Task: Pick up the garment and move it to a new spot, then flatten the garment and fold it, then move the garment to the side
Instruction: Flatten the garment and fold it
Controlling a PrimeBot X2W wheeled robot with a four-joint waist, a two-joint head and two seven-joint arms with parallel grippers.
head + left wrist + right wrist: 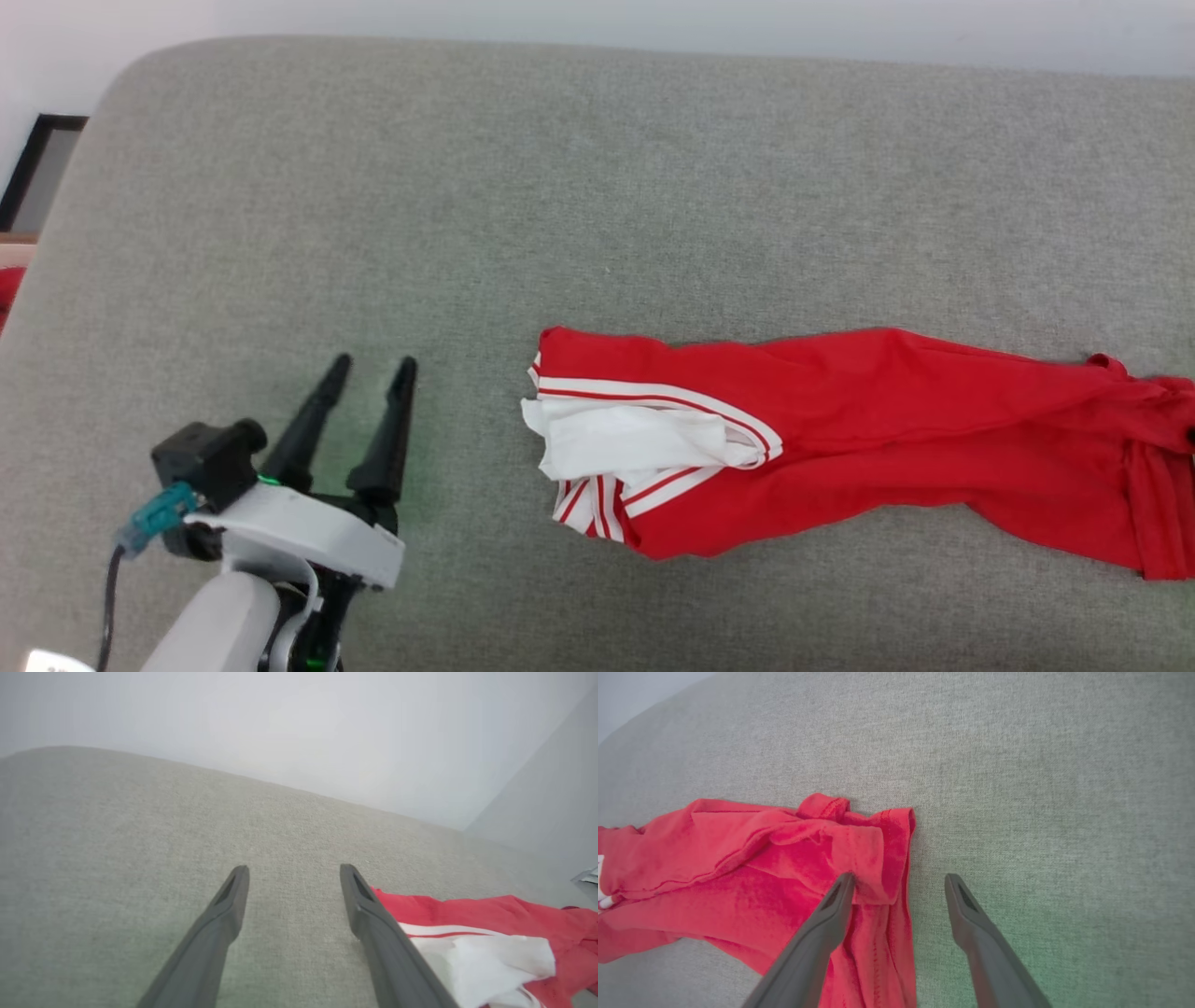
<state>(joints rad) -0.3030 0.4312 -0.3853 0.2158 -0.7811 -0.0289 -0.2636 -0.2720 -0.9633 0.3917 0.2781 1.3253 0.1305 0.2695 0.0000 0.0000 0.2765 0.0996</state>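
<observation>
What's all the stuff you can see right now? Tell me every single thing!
garment: one, red with a white sleeve and striped trim, lying crumpled and stretched out on the cushion's right part
cushion: one, grey fabric, under the garment
wall: one, white, behind the cushion
dark frame: one, black, far left edge past the cushion
left gripper: one, dark fingers, open and empty, left of the garment's sleeve end
right gripper: one, dark fingers, open, one finger over the garment's red end
</observation>
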